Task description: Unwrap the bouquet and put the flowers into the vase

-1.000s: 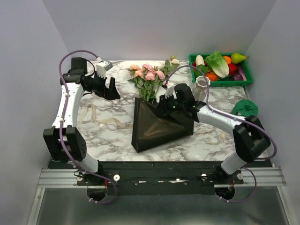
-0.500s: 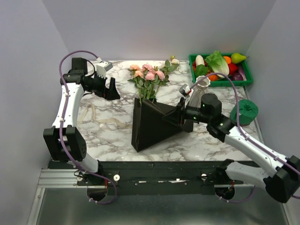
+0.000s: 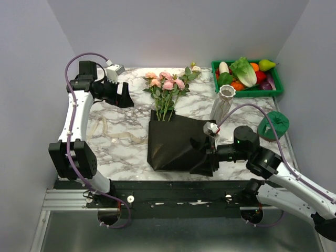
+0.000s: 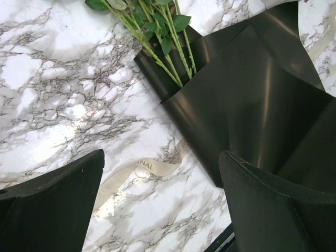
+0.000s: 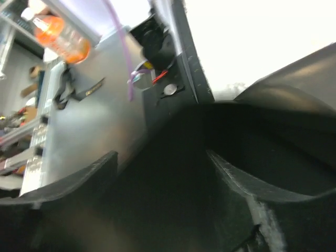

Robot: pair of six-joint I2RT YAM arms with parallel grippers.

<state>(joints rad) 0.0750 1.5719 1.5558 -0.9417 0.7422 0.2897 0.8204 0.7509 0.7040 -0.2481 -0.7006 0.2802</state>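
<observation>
Top external: wrapper (image 3: 173, 144) lies at right hand (image 3: 203, 161), flowers (image 3: 165, 84) beyond.

The wrapper (image 3: 176, 144) is black paper, smooth and glossy, with soft reflections along its folds. The flowers (image 3: 165, 83) look like matt cloth. The ribbon (image 4: 142, 169) has a satin shine. The table (image 3: 121, 157) shows a polished marble pattern. The vase (image 3: 222, 105) looks like clear, ribbed glass, and the crate (image 3: 262, 93) like green plastic.
</observation>
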